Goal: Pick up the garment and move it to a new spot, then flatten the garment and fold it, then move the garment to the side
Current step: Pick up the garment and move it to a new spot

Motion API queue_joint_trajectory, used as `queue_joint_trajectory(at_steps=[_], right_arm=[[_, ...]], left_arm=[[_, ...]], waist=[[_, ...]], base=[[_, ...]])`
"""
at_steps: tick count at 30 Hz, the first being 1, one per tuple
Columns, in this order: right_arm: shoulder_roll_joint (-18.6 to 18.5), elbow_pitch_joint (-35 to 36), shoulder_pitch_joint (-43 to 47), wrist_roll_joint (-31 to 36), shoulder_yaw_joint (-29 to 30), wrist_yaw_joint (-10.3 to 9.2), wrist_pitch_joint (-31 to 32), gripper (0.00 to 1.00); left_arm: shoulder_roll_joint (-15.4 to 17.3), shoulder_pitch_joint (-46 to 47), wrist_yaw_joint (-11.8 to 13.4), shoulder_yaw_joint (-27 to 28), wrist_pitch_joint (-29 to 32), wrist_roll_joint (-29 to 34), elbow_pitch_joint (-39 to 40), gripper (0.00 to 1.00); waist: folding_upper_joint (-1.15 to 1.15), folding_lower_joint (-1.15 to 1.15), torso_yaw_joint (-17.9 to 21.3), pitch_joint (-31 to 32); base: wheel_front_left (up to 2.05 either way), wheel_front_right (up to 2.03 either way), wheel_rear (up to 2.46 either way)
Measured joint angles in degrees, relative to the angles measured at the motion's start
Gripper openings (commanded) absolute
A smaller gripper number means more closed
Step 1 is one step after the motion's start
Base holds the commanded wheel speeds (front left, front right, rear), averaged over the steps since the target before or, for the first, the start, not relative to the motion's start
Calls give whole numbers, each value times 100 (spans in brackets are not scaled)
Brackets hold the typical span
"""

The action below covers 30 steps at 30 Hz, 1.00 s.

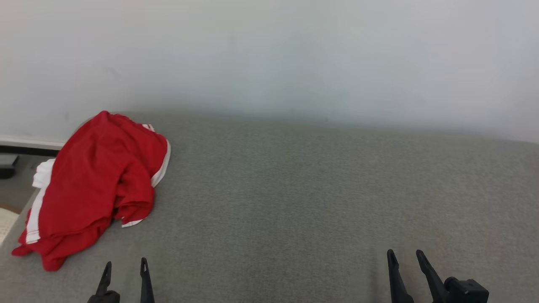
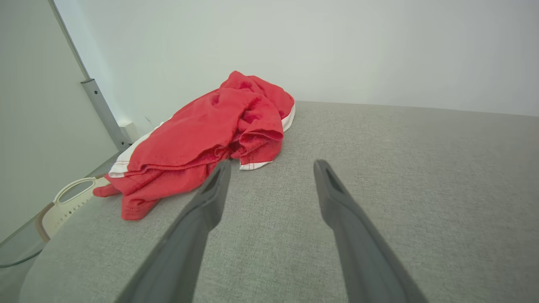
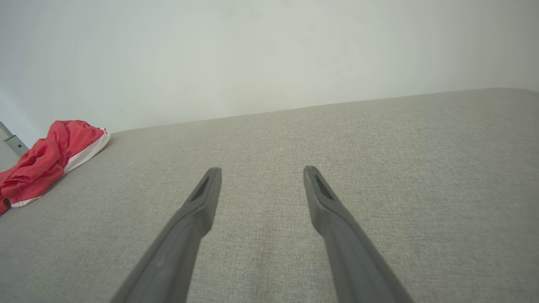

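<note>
Fingers (image 2: pixel 210 198) spread; garment (image 1: pixel 97 181) crumpled; left wrist view adds white handle (image 2: pixel 63 214)

Garment (image 1: pixel 97 185) was red cloth of fine, dimpled knit with smooth white trim, matt throughout. Supporting surface (image 1: pixel 320 189) was grey woven fabric, coarse-grained and matt. Fingers of the left gripper (image 1: pixel 125 267) and right gripper (image 1: pixel 406 254) looked like dark matt plastic. Wall (image 1: pixel 269 54) was smooth and unglossed; post (image 2: pixel 103 110) looked like dull grey metal.

Head view: high, facing down over the grey woven fabric surface (image 1: pixel 294 189).
Left wrist view: low, near the crumpled red-and-white garment (image 2: pixel 202 139).
Right wrist view: low, farther from it.
Shared: both things.
</note>
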<state>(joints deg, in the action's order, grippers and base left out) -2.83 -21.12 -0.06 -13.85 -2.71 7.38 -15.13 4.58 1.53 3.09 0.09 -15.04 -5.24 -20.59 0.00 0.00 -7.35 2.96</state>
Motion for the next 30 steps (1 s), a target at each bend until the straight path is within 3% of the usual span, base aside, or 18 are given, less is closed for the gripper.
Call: queue_joint_trajectory(at_steps=[20,30], right_arm=[[0,147,112,-181,-166,0,0,100],[1,178,-281,-178,-582,0,0,100]], left_arm=[[311,-50,27,105,0,37,168,100],[303,-332,260,443,-1,-51,680,100]], waist=[[0,0,-1502,137],[0,0,-2029,46]], base=[[0,0,0],[0,0,0]])
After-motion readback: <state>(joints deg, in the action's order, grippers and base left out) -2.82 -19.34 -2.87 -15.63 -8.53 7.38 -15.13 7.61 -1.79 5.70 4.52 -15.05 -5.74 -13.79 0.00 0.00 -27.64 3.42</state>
